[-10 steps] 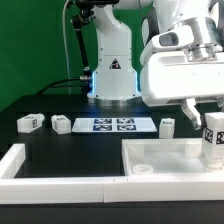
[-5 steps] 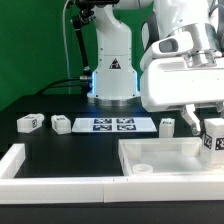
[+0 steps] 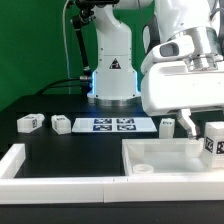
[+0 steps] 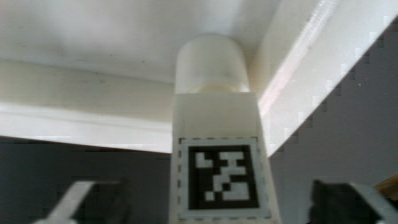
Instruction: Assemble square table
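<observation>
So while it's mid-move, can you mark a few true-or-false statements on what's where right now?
1. The gripper holds a tagged leg above the tabletop. True.
2. The tabletop sits at the exterior view's left. False: it is at that view's right, and a white wall bar is at the left.
3. Three loose legs lie on the black table. True.
4. The marker board lies inside the tabletop. False: it lies flat on the table beyond the tabletop, among the loose legs.
</observation>
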You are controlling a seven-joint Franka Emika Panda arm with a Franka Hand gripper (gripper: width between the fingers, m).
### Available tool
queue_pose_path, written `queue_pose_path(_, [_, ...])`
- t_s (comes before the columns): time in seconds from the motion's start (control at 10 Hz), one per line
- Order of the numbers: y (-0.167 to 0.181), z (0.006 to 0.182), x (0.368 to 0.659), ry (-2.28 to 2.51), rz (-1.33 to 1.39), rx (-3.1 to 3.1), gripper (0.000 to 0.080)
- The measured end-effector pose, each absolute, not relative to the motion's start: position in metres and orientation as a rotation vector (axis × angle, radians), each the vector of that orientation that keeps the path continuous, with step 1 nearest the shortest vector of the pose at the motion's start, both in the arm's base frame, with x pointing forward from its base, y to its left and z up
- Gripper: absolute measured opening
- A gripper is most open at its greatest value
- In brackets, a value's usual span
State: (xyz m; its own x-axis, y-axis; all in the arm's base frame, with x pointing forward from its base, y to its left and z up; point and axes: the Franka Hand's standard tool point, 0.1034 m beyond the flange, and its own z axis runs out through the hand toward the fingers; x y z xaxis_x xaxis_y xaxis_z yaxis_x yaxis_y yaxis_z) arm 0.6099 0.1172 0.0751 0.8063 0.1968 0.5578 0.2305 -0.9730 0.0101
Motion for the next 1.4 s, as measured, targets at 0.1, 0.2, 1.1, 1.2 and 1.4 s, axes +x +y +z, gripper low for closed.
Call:
queue_pose_path(0.1, [0.117,0.075,0.61,-0.347,-0.895,-2.93,0.061])
queue_pose_path(0.2, [0.117,0.075,0.61,-0.347,-0.895,-2.93,0.0637])
queue_pose_path(1.1, [0.1,0.096,0.62,-0.374,-0.702,-2.99,0.0649])
queue_pose_path(1.2, [0.105,0.094,0.619,-0.348,-0.552,-3.008,0.0649])
queue_pose_path(1.4, [0.114,0.096,0.62,-0.332,-0.384,-3.021,0.0649])
